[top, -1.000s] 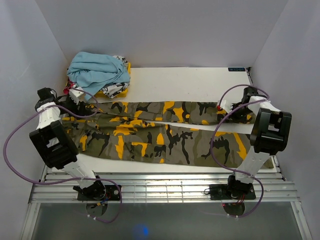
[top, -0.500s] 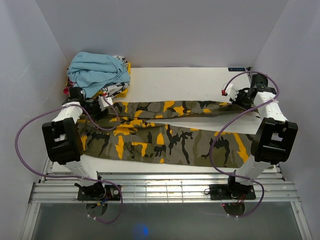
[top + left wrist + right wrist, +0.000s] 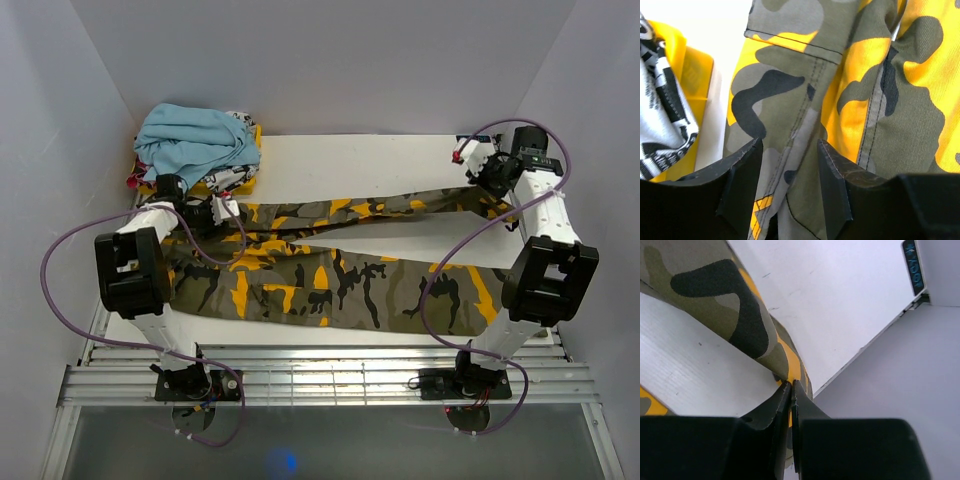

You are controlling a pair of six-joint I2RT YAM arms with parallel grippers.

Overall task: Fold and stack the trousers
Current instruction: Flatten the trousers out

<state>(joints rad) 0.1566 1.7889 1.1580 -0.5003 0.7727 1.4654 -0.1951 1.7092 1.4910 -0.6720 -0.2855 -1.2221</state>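
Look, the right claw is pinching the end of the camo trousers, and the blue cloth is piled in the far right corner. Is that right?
Not quite. The blue cloth is piled in the far left corner, not the far right one; the top view shows it. The rest holds: the right gripper is pinching the end of the camo trousers.

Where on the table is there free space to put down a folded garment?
The widest bare patch is the far strip of table, between the clothes pile and the right gripper, behind the trousers. A thin wedge lies between the legs. The far left is crowded.
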